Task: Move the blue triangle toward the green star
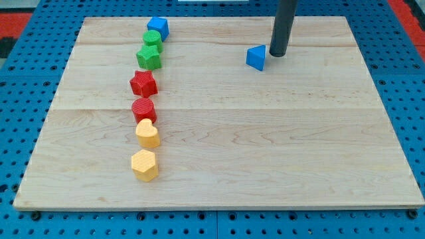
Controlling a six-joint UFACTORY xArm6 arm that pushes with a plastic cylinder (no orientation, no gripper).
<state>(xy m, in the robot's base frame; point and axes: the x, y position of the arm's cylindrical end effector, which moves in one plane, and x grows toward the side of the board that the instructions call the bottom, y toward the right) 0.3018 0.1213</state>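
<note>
1. The blue triangle point(255, 57) lies on the wooden board point(265, 146) in its upper part, right of the middle, well apart from every other block.
2. My tip point(277, 54) stands just beside the triangle on the view's right, touching it or nearly so; I cannot tell which. The dark rod rises from there straight out of the view's top.
3. There is no claw on this arm, only the rod, so nothing is grasped or released; the tip merely rests at the triangle's right side.
4. The green star point(149, 58) sits far to the view's left of the triangle, at about the same height in the view, with bare board between them.
5. The star belongs to a column of blocks running down the board's left half. Above it, touching or nearly touching, is a rounder green block point(153, 38), and above that a blue block point(158, 27) near the board's top edge.
6. Below the green star comes a red star point(143, 83), then a red block point(144, 109) of round shape.
7. Further down are a yellow block point(147, 133) with a rounded top, close under the red one, and a yellow hexagon point(145, 164) at the column's bottom.
8. The board rests on a blue perforated surface point(405, 79).
</note>
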